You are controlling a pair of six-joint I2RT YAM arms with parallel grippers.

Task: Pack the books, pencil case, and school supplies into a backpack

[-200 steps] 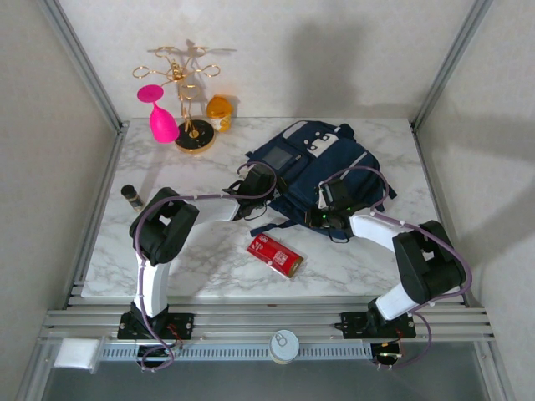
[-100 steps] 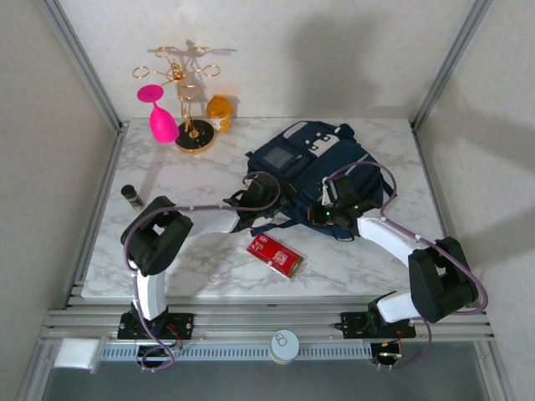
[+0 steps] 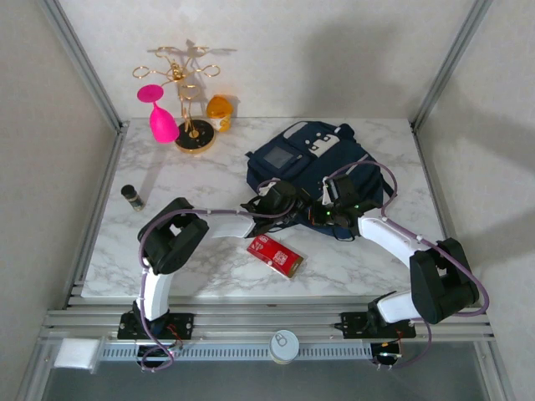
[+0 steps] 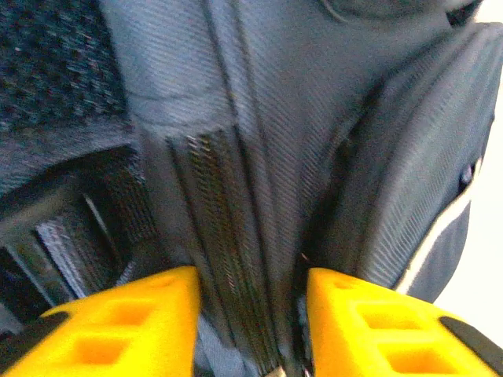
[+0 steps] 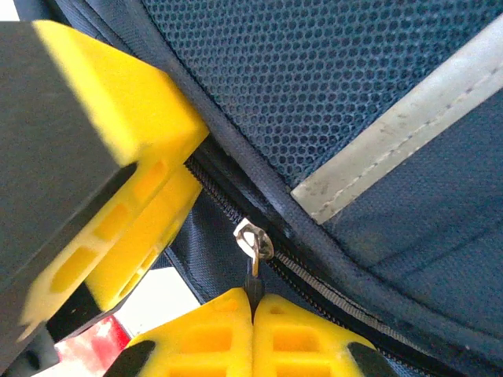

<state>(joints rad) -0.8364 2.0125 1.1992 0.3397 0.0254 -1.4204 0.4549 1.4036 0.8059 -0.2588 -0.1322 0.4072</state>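
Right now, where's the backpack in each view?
Top external: backpack centre-right, far half of table.
Left wrist: backpack fold between left gripper fingers.
Right wrist: backpack mesh and pale stripe, upper right.
Shared landmark: left gripper's yellow fingers (upper left in right wrist).

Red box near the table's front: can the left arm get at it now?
Probably yes, once freed: the red box lies uncovered on the table, nothing over it, but the left gripper seems to grip backpack fabric.

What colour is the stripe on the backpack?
Pale silvery grey stripe, set against the navy backpack mesh. The right wrist view shows it best.
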